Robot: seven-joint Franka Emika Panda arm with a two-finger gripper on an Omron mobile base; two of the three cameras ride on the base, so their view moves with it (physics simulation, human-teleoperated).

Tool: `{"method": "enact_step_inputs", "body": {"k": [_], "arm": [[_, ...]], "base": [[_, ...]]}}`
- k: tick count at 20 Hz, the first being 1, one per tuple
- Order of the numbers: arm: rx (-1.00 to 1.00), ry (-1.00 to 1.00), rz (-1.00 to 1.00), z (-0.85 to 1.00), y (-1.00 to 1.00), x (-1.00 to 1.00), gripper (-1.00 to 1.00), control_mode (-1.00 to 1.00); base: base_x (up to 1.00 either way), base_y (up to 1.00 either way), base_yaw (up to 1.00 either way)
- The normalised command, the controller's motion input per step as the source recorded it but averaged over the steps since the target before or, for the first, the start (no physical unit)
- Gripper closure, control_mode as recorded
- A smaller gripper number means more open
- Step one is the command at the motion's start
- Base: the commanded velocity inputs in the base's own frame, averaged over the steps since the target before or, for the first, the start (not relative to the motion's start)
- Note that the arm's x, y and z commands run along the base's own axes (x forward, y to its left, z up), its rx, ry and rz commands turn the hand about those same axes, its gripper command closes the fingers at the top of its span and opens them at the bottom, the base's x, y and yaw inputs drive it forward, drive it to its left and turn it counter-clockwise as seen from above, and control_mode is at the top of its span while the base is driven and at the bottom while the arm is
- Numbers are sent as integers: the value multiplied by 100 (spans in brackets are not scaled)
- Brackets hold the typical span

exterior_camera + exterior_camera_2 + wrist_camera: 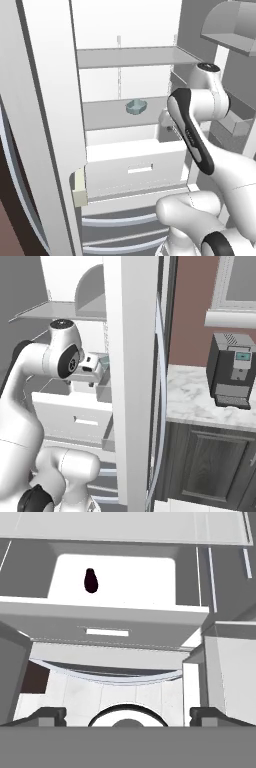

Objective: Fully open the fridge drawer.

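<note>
Gripper (128,714) spread wide, empty, above the pulled-out fridge drawer (107,629)

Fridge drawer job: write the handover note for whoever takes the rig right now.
End effector: open, holding nothing, above and in front of the fridge drawer, clear of its slot handle.
Drawer: pulled out some way, its inside open to the hand view, with a small dark item in it.
Done: drawer partly open.
Left: confirm full travel; if any remains, take the handle and pull.
</note>
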Motion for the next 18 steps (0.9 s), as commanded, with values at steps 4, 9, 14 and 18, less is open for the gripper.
{"method": "enact_step_inputs", "body": {"k": [4,9,14,18], "arm": [[0,0,0,-24,0,0,-100,-100],[0,0,0,-13,0,0,-100,100],[0,0,0,0,0,0,-100,100],[0,0,0,0,0,0,-100,100]], "base": [[0,0,0],[-1,0,1],[-16,15,4],[-18,28,4]]}}
